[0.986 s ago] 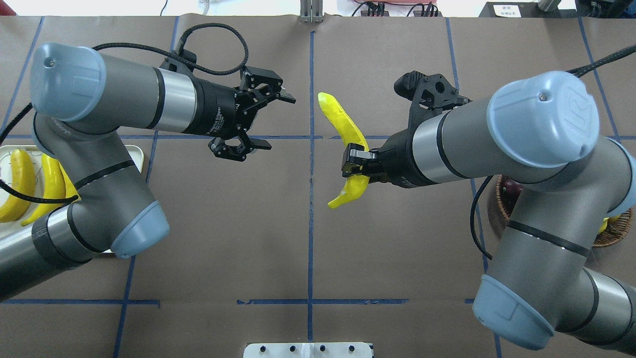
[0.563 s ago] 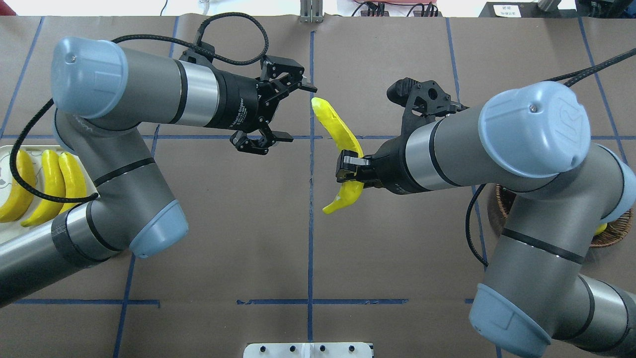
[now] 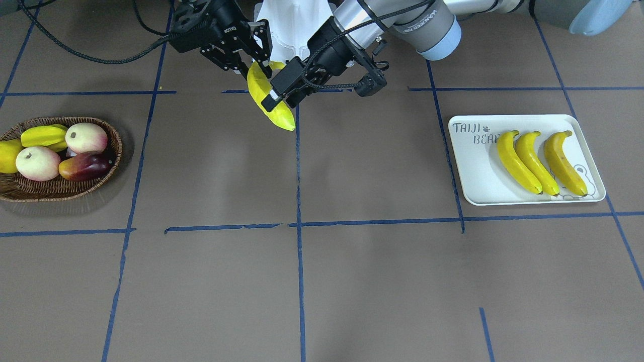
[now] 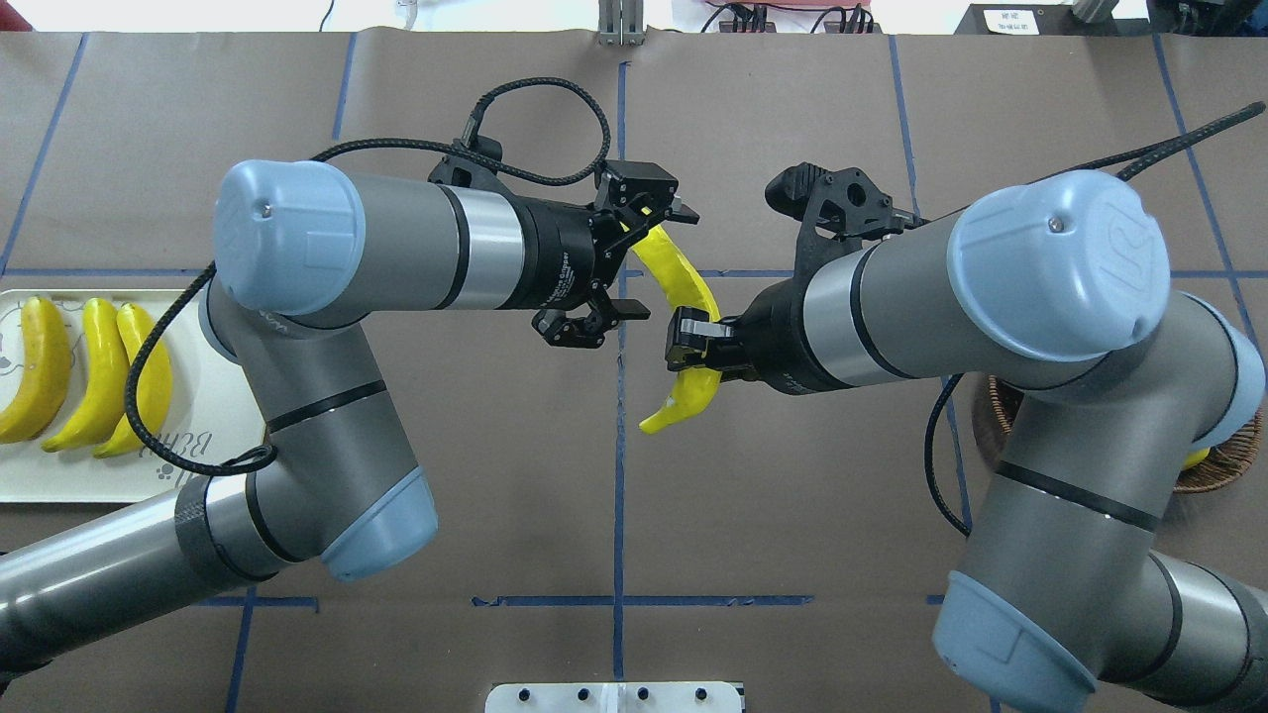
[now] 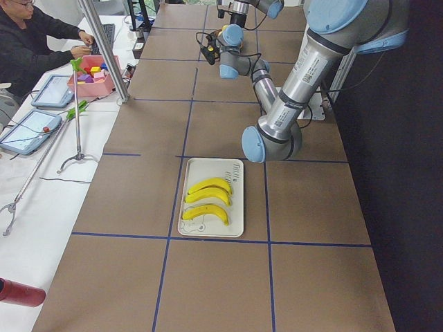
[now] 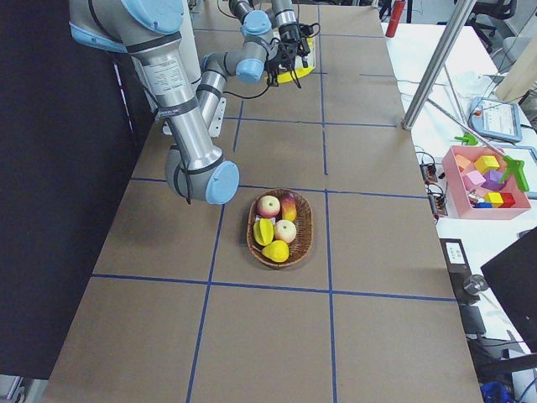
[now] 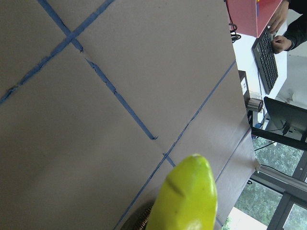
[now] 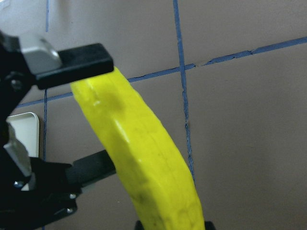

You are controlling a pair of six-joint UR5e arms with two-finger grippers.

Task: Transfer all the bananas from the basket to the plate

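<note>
My right gripper (image 4: 693, 342) is shut on a yellow banana (image 4: 695, 391) and holds it in the air over the table's middle. The banana also shows in the front view (image 3: 271, 108) and the right wrist view (image 8: 144, 158). My left gripper (image 4: 649, 262) is open, one finger on each side of the banana's far end; its fingers (image 8: 79, 60) show in the right wrist view. Three bananas (image 3: 533, 161) lie side by side on the white plate (image 3: 473, 176) at the table's left end. The wicker basket (image 3: 60, 190) at the right end holds no banana that I can see.
The basket holds two pale apples (image 3: 37, 163), a dark red fruit (image 3: 83, 167), a starfruit (image 3: 43, 134) and a round yellow fruit (image 3: 7, 156). Blue tape lines cross the brown table. An operator (image 5: 34, 41) sits at a side desk.
My left arm has swung right, from near the plate to the banana, and its open fingers now straddle the banana's far end. My right gripper has edged slightly left, still holding the banana.
</note>
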